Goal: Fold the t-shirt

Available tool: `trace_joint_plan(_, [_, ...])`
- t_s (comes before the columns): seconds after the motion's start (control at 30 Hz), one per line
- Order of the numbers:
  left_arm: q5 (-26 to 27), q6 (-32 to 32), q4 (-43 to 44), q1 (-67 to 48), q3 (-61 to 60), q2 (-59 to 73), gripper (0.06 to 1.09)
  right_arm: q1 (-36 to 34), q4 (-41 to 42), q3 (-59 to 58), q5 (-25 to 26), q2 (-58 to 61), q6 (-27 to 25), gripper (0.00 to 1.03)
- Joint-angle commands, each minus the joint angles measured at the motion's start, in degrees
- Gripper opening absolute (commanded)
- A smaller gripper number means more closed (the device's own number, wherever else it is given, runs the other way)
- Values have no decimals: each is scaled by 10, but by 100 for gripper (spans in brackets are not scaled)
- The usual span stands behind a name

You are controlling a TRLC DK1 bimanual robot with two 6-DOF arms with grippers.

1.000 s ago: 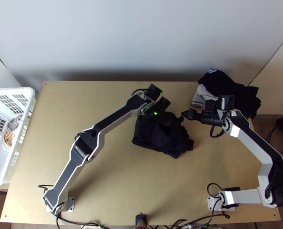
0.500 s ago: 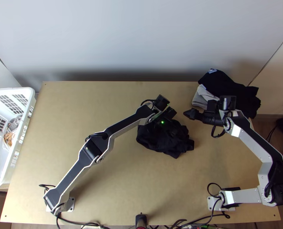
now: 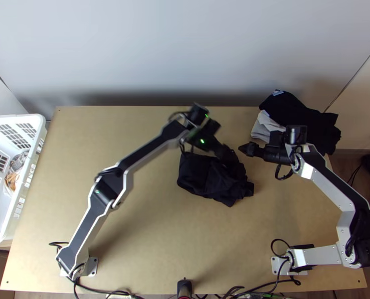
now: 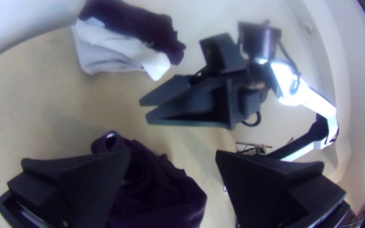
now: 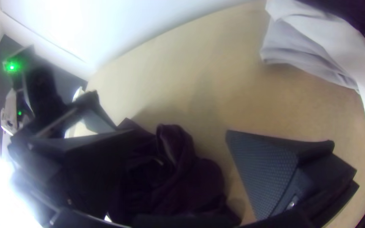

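1. The shirt (image 3: 197,174) is bunched in a dark heap on the desk (image 3: 135,229), around its middle.
2. The left gripper (image 3: 230,155) is held over the shirt's far part, its jaws spread wide; whether the cloth is touched cannot be told.
3. The right gripper (image 3: 243,149) is held just beside the heap, towards the right arm's side, its jaws also parted wide.
4. Beyond it, grey cloth (image 3: 261,130) and black cloth (image 3: 304,117) are piled near the desk's far corner.
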Motion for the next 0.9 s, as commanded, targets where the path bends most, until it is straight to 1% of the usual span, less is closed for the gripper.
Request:
trace_joint_plan(0.0, [4, -8, -21, 49, -7, -70, 104, 16, 4, 0, 0, 6, 0, 98])
trace_joint_plan(0.07, [5, 7, -63, 67, -7, -71, 104, 27, 4, 3, 0, 9, 4, 98])
trace_joint_plan(0.1, [4, 28, -96, 74, -7, -71, 104, 34, 3, 8, -1, 13, 9, 98])
trace_joint_plan(0.17, [1, 91, -171, 90, -14, -71, 104, 49, 3, 21, -2, 13, 35, 98])
trace_joint_plan(0.23, [-10, 157, -251, 103, -21, -76, 104, 67, -17, 45, -5, 13, 49, 98])
trace_joint_plan(0.27, [-21, 182, -279, 106, -28, -81, 104, 78, -36, 60, -7, 13, 51, 98])
trace_joint_plan(0.33, [-35, 213, -308, 115, -52, -97, 104, 102, -71, 91, -10, 13, 54, 98])
trace_joint_plan(0.43, [-49, 247, -319, 124, -90, -123, 104, 148, -112, 135, -27, 18, 64, 98])
trace_joint_plan(0.5, [-76, 267, -319, 125, -112, -132, 104, 168, -149, 161, -64, 31, 86, 98])
trace_joint_plan(0.57, [-109, 293, -319, 121, -136, -140, 104, 178, -180, 179, -114, 46, 114, 98])
trace_joint_plan(0.63, [-145, 310, -313, 113, -160, -148, 104, 187, -192, 183, -141, 53, 134, 98])
trace_joint_plan(0.7, [-154, 312, -297, 110, -181, -155, 104, 190, -196, 182, -170, 63, 151, 98])
trace_joint_plan(0.77, [-158, 312, -290, 109, -189, -156, 104, 191, -200, 176, -188, 79, 161, 98])
trace_joint_plan(0.87, [-170, 312, -280, 104, -195, -156, 104, 191, -200, 163, -193, 114, 158, 98])
